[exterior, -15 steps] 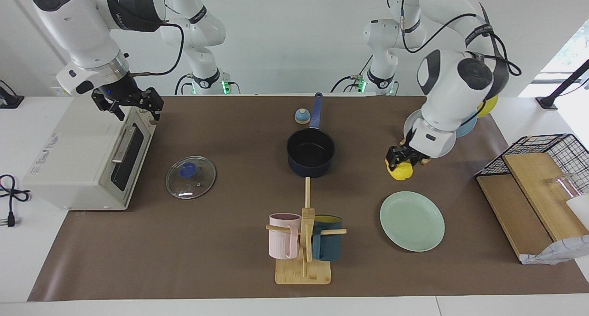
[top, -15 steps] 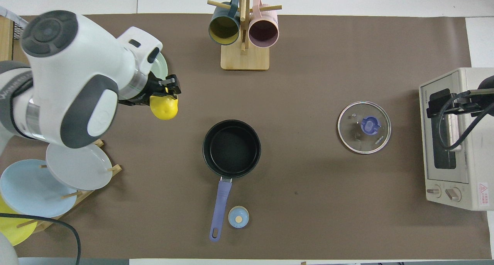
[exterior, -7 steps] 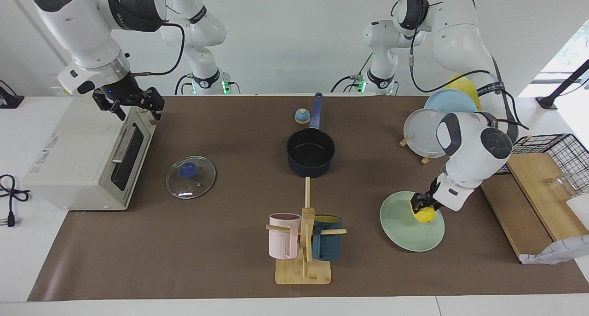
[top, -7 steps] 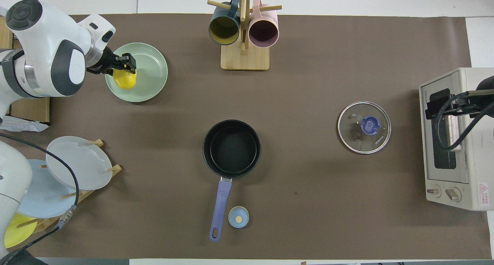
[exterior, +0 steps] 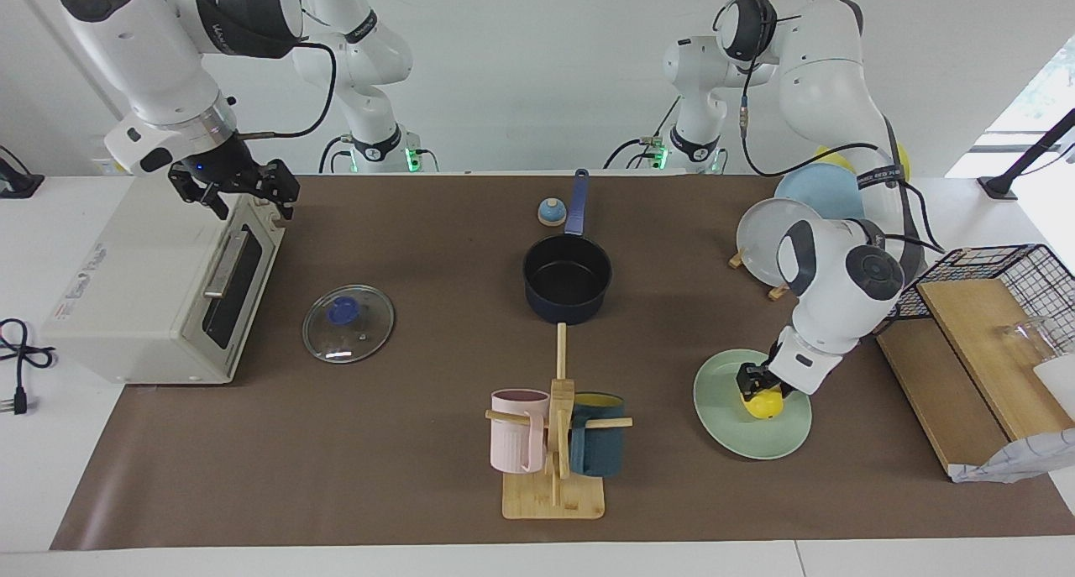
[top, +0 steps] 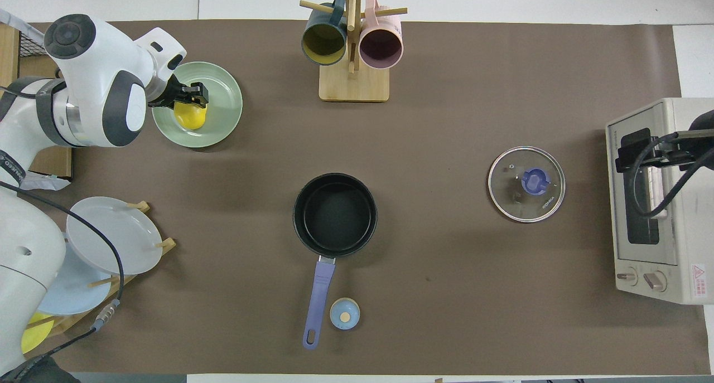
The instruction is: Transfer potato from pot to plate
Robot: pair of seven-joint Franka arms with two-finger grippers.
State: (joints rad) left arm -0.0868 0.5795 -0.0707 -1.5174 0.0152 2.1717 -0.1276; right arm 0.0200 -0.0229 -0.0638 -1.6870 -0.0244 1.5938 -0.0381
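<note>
Tabletop: left hand (exterior: 753, 385) half-hides potato (exterior: 764, 404) on plate (exterior: 739, 426)

The left gripper (exterior: 754, 386) carried the potato (exterior: 762, 404) from above the bare mat near the plate rack (exterior: 760, 276) to over the mint-green plate (exterior: 739, 426), then lowered it toward the plate's middle, fingers clamped on it.

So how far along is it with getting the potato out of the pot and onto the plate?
Nearly finished. The pot is empty, so the lift-out is done. The left gripper is shut on the potato, low over the middle of the green plate; whether it rests on the plate is unclear. Left to do: let go and pull away. The right gripper waits over the toaster oven.
</note>
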